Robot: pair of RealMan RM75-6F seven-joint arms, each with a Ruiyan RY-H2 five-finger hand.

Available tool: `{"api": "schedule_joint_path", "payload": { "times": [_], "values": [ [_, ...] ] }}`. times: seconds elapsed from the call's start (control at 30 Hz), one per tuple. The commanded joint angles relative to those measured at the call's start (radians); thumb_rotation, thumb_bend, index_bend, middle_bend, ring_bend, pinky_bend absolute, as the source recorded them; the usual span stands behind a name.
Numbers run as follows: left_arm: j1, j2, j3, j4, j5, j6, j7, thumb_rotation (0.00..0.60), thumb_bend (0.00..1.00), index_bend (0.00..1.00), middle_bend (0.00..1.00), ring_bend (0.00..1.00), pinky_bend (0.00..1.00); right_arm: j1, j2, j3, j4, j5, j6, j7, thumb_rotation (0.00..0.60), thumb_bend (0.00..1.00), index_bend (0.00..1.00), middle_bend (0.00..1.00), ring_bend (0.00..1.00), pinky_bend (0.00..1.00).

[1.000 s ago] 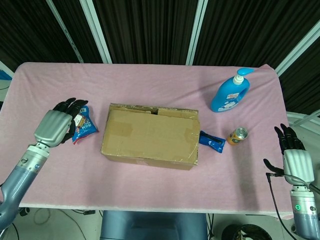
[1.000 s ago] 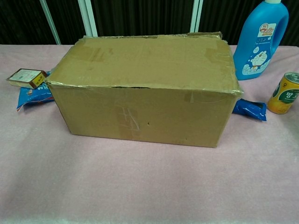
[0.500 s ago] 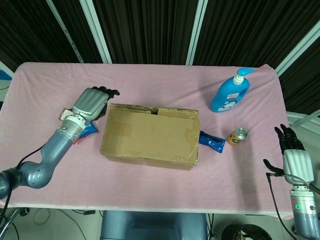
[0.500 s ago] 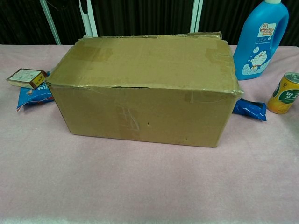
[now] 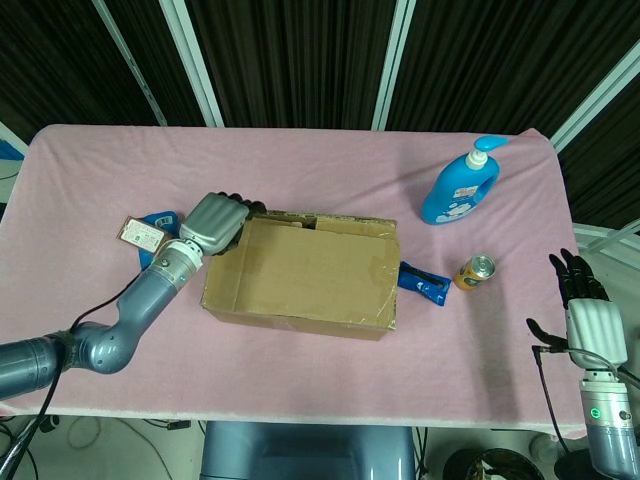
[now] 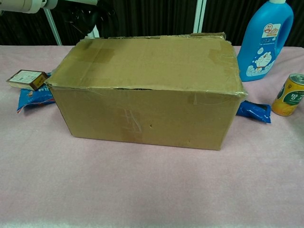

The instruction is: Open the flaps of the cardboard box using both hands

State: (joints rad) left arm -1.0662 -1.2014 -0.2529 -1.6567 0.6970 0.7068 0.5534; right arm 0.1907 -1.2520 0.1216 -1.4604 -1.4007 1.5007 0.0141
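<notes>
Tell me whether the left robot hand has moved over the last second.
Yes. In the head view the left robot hand has swung rightward from the snack packet to the cardboard box, now over its far left corner.

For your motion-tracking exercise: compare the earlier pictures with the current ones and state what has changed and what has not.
The left hand swung from the snack packets over to the cardboard box's far left corner, above its closed flaps. The right hand stayed at the table edge. Box, bottle and can are unmoved.
</notes>
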Motion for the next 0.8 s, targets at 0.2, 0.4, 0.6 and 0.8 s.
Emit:
{"api": "schedule_joint_path", "payload": {
  "times": [0.2, 0.4, 0.6, 0.8],
  "values": [
    [-0.026, -0.021, 0.025, 0.01, -0.015, 0.005, -0.004, 0.6, 0.97, 0.25, 0.35, 0.25, 0.33, -0.003, 0.0, 0.005, -0.002, 0.003, -0.007, 0.005, 0.6, 0.26, 0.0, 0.0, 0.0, 0.23],
    [-0.048, -0.037, 0.047, 0.023, -0.033, 0.009, -0.003, 0.6, 0.97, 0.25, 0.34, 0.25, 0.33, -0.006, 0.001, 0.008, -0.006, 0.003, -0.012, 0.006, 0.6, 0.26, 0.0, 0.0, 0.0, 0.23],
    [-0.06, -0.046, 0.059, 0.032, -0.04, 0.016, -0.003, 0.6, 0.97, 0.25, 0.34, 0.25, 0.33, -0.008, 0.0, 0.01, -0.007, 0.004, -0.016, 0.009, 0.6, 0.26, 0.0, 0.0, 0.0, 0.23],
    [-0.072, -0.047, 0.072, 0.034, -0.05, 0.018, -0.007, 0.6, 0.97, 0.26, 0.37, 0.27, 0.39, -0.01, 0.0, 0.013, -0.007, 0.005, -0.019, 0.01, 0.6, 0.26, 0.0, 0.0, 0.0, 0.23]
  ]
}}
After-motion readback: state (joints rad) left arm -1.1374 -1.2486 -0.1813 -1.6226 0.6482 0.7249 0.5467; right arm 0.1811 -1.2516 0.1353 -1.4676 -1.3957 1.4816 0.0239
